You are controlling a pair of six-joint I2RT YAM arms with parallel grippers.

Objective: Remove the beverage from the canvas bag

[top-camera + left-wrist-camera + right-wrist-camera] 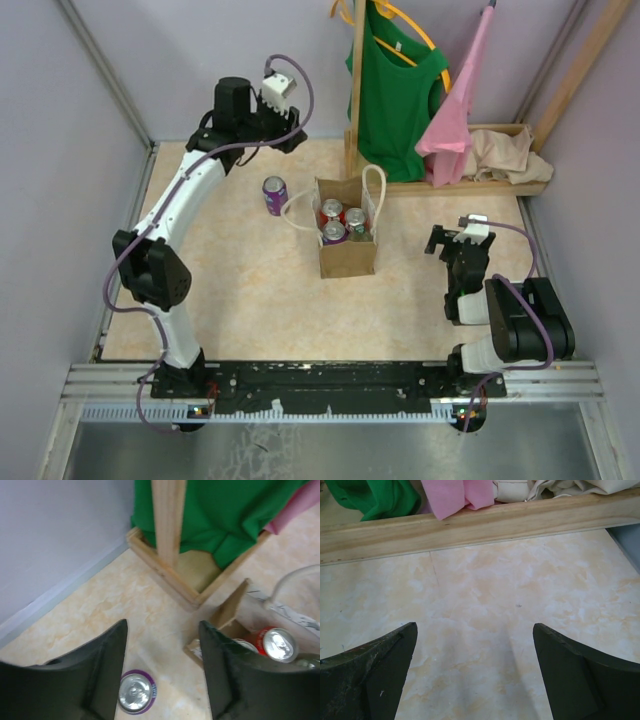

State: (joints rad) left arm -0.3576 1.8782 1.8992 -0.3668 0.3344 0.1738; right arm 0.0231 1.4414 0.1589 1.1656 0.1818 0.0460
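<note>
Canvas bag (347,240) upright mid-worktop, mouth gaping. Holds three cans (343,220), tops up, packed close together. Just left of it, clear of the tan wall: purple can (275,195), upright on the worktop (250,290). Beyond that can, raised, left claw (162,680), jaws spread apart, gripping nothing. Right of the bag, well apart, right claw (475,675), jaws wide too, empty, over bare worktop. Behind the bag, wooden rack (356,100) with green shirt (395,100) and pink cloth (460,110).

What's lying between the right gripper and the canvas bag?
Only bare tabletop. The top view shows nothing on the stretch from the right gripper to the canvas bag.
</note>
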